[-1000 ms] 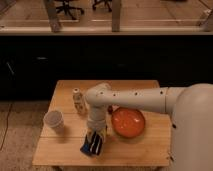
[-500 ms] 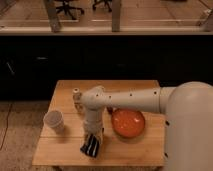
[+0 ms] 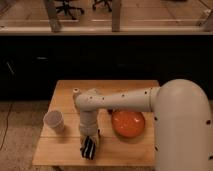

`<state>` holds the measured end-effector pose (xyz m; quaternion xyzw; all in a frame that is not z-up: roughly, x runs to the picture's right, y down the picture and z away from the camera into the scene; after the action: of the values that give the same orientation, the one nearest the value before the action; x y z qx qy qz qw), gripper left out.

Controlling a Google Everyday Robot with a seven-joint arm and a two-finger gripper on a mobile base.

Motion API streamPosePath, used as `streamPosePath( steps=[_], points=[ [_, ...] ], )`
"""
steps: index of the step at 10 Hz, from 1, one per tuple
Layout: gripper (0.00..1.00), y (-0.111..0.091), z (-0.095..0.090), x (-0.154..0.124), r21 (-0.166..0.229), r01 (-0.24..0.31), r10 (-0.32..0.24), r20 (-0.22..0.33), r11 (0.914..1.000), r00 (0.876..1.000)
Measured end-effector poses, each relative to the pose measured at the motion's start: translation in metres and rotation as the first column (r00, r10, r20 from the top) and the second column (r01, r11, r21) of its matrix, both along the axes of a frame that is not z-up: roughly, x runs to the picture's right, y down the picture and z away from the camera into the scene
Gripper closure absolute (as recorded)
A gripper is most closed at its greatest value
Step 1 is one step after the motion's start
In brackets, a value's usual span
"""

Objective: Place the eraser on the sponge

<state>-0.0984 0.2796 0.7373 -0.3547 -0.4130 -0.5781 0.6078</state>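
The eraser (image 3: 89, 148), a small black block with pale stripes, is held in my gripper above the wooden table (image 3: 65, 155), near its front edge. My gripper (image 3: 90, 140) hangs slanting down from the white arm and sits right on top of the eraser. No part of the sponge (image 3: 82, 150) shows; it is hidden beneath the eraser and the gripper. Whether the eraser touches the sponge or is still just above it cannot be told.
An orange bowl (image 3: 128, 123) stands to the right of the gripper. A white cup (image 3: 54, 121) stands to its left. A small pale bottle (image 3: 76, 93) is at the back, behind the arm. The table's front edge is close below the eraser.
The arm has swung slightly left and the gripper with the eraser has come down a little. Less of the eraser's blue side shows than a second ago.
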Motion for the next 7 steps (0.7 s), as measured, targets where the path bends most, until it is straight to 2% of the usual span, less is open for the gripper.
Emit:
streamPosePath(
  steps=[7],
  points=[
    [1.00, -0.002, 0.012, -0.014, 0.005, 0.027, -0.027, 0.034, 0.9996, 0.999]
  ],
)
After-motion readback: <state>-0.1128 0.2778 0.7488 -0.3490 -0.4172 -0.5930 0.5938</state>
